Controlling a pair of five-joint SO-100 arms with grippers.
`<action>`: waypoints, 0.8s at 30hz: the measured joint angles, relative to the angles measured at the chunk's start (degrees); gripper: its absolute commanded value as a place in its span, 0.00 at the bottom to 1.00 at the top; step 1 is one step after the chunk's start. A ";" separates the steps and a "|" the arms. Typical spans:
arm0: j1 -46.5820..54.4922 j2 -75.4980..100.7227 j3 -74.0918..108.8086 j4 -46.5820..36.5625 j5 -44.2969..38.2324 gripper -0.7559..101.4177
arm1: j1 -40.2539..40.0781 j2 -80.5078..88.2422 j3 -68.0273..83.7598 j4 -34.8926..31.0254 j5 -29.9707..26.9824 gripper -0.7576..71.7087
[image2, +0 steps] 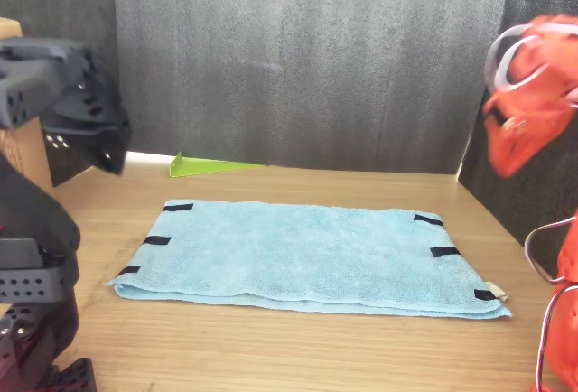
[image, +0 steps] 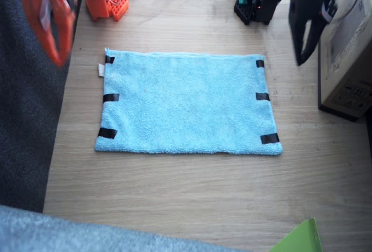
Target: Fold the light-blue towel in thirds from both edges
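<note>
Lab bench: foam backdrop (image2: 307, 58), cardboard box (image: 347, 43).

Wooden table (image: 174, 200): light-blue towel (image: 186, 104) flat, green sheet (image2: 212, 166) near.

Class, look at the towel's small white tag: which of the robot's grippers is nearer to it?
Right. The right gripper hangs in the air just beyond the towel edge bearing the white tag; the left gripper hangs past the opposite short edge.

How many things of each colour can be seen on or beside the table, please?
Light blue: 1, the light-blue towel.
Black: 6 tape strips on the towel, 3 on each short side, and 1 left arm.
Orange: 1 right arm.
White: 1 tag.
Green: 1 sheet.
Brown: 1 cardboard box.
Total: 12.
</note>
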 measured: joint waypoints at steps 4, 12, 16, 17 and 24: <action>0.44 -1.67 0.00 0.00 0.00 0.16 | 2.72 -3.96 1.76 -1.14 0.26 0.26; -0.09 -1.58 0.62 0.00 0.09 0.20 | 4.22 -3.96 6.94 -3.78 0.35 0.39; -0.18 -0.97 2.02 0.00 0.09 0.20 | 5.62 -3.96 10.37 -5.45 0.35 0.38; -0.35 -0.70 2.11 0.00 0.09 0.20 | 5.54 -3.96 11.43 -6.06 0.35 0.38; -0.88 0.18 3.08 0.00 0.09 0.19 | 5.45 -3.96 15.73 -8.61 0.62 0.38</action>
